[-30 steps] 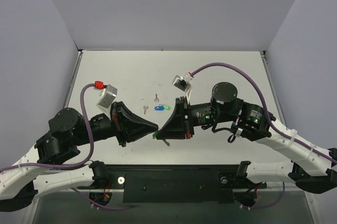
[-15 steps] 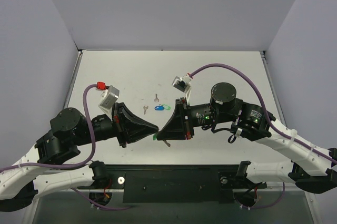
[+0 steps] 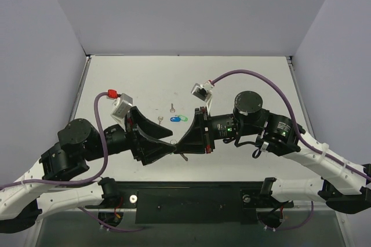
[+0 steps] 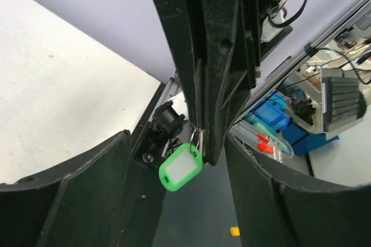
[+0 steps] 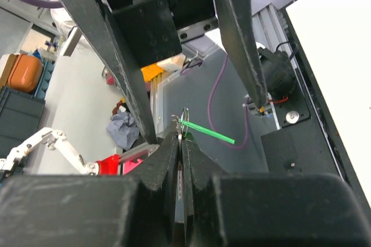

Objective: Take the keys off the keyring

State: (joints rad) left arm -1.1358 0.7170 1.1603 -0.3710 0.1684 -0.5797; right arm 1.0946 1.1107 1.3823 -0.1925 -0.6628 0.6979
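Observation:
My right gripper [image 3: 179, 146] is shut on a key on the silver keyring [image 4: 197, 140], held above the table's near middle. A green plastic tag [image 4: 181, 167] hangs from the ring; in the right wrist view the ring [image 5: 184, 120] sticks out past the shut fingertips [image 5: 171, 142]. My left gripper [image 3: 172, 145] is open, one finger [image 4: 69, 192] on each side of the right gripper's tip, touching nothing. On the table behind lie two bare silver keys [image 3: 172, 107] [image 3: 159, 120], a blue plastic tag and a green one [image 3: 184, 117].
The white table [image 3: 249, 79] is walled by grey panels on three sides. A black rail [image 3: 191, 198] runs along the near edge between the arm bases. Purple cables [image 3: 243, 74] loop over both wrists.
My left gripper has gone from shut at the tag to open, its fingers now spread around the right gripper's tip. The right gripper stays shut on the key.

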